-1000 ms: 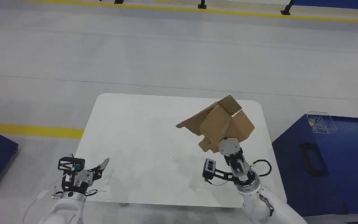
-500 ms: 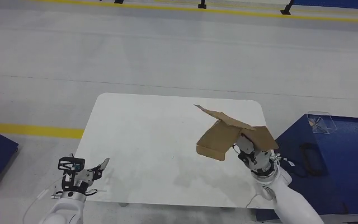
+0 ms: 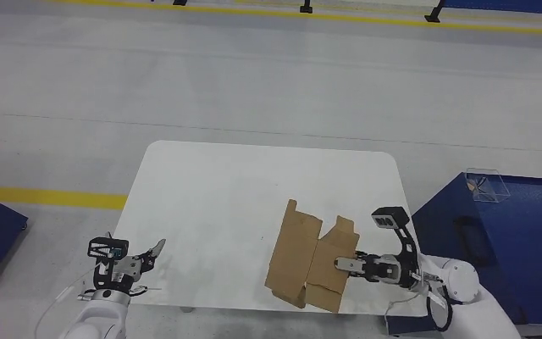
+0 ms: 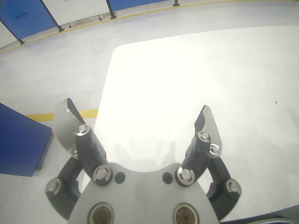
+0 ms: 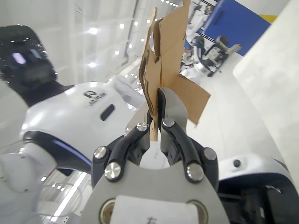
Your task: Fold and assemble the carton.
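Right end effector (image 3: 340, 263) is clamped tight on the carton's (image 3: 303, 254) right edge. The carton is spread flat over the near right of the worktop (image 3: 212, 195), though from overhead it's hard to tell whether it rests there or hangs just above. Left end effector (image 3: 151, 252) sits at the near left corner, fingers apart, holding nothing. Best play, I'd say: seat the carton fully, bring the left across to pin one panel, then bend along the creases.
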